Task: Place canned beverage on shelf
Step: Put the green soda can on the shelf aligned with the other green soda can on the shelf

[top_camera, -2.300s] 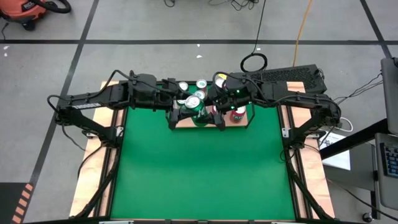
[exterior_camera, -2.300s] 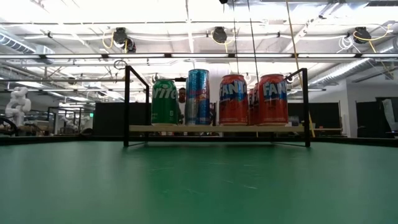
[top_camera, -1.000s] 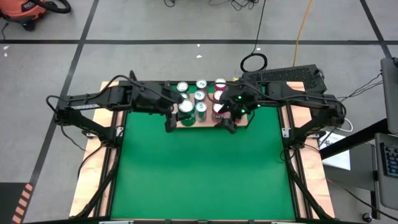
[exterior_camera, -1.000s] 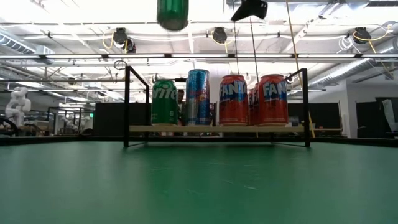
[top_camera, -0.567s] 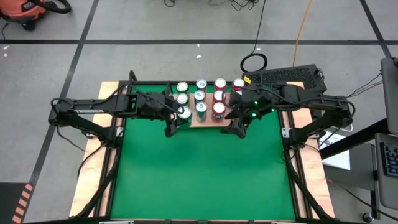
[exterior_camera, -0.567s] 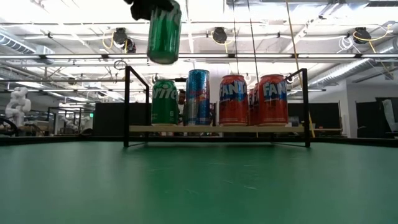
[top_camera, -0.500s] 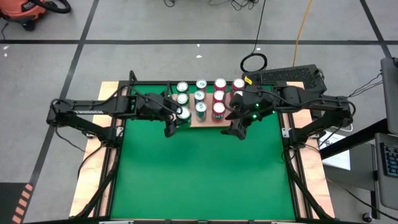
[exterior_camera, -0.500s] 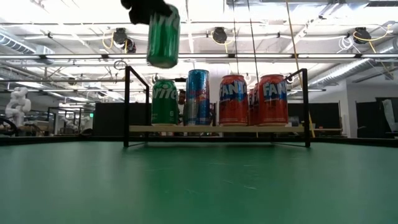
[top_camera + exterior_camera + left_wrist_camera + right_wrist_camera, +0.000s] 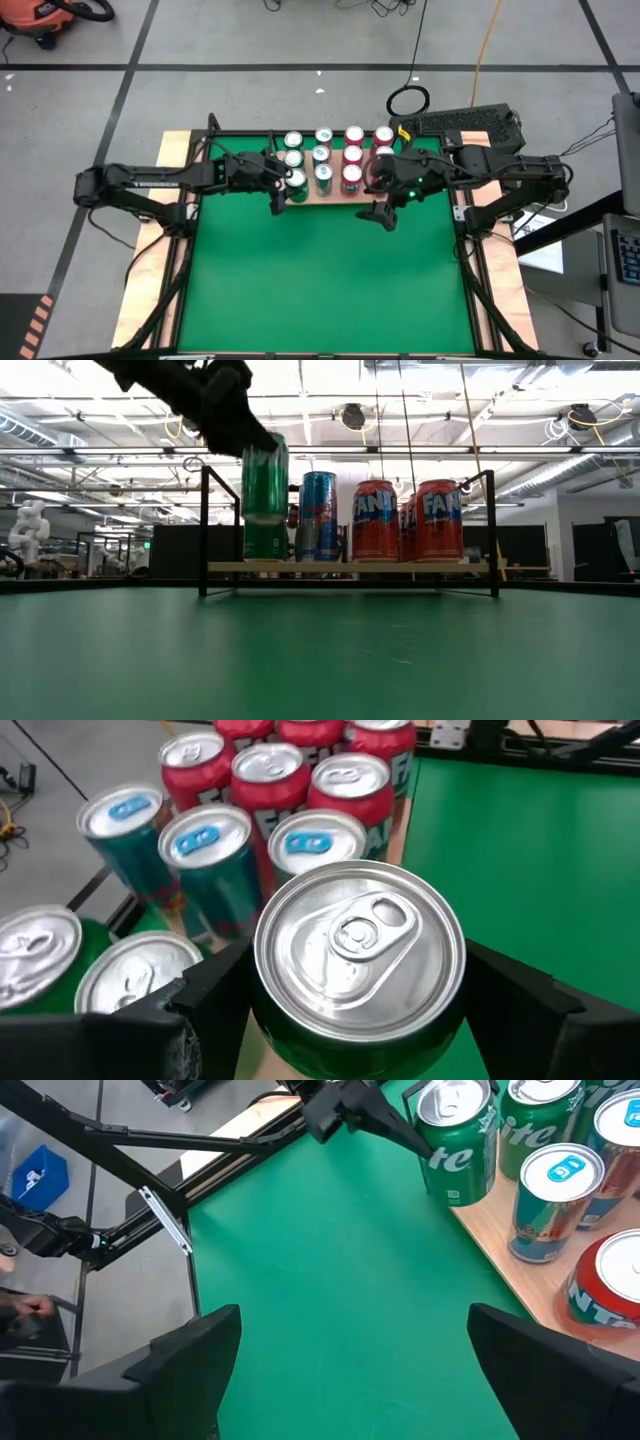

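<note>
Gripping a green can (image 9: 358,970) between its two fingers, the left end effector (image 9: 283,186) is holding it upright at the shelf's (image 9: 334,196) nine o'clock end, in the front row. In the low view the can is hanging above the board, in front of another green can (image 9: 265,540), so it is not yet set down. Judging by the rows already standing there, teal cans (image 9: 322,172) and red cans (image 9: 351,175), the shelf is nearly full, and only lowering and releasing remain. At the shelf's three o'clock end, the right end effector (image 9: 378,213) is waiting above the green surface (image 9: 320,280), fingers spread and carrying nothing.
</note>
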Motion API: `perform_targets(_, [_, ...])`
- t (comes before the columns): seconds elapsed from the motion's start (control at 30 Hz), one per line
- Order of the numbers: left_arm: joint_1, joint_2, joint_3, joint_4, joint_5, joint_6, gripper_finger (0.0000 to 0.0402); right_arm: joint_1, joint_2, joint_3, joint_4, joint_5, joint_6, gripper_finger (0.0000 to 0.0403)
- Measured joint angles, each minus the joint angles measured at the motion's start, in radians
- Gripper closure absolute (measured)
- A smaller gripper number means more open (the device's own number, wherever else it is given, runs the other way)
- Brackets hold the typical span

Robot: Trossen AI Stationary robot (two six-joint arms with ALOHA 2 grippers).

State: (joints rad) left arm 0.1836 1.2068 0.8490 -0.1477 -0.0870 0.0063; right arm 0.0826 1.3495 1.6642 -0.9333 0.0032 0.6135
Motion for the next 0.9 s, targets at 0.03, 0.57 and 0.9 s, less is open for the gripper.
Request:
perform_targets(0.03, [0.006,0.000,-0.013,0.013,0.007,0.000,0.0109,0.000,0.000,0.000,0.000,0.000,-0.001,0.0023])
perform_targets(0.57, [0.020,0.056,-0.070,0.053,0.015,0.037,0.0108,-0.005,0.000,-0.001,0.040,0.051,-0.051,0.0023])
perform_targets(0.9, [0.019,0.103,-0.069,0.061,-0.049,0.037,0.0107,-0.005,0.000,-0.001,0.039,0.052,-0.050,0.0023])
